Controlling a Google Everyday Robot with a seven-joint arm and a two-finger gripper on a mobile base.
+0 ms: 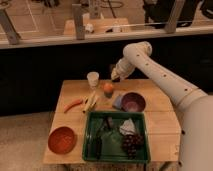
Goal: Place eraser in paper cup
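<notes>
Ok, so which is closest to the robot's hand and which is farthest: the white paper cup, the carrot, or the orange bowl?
The gripper hangs over the table's far edge.
1. paper cup, just left of it in the picture, at the far edge.
2. carrot, on the table's left side, about halfway down.
3. orange bowl, at the near left corner.

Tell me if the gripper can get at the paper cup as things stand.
Probably yes. The gripper hangs over the back of the table, just right of the cup, with no object between them. The orange fruit lies nearer the camera, out of that path.
</notes>
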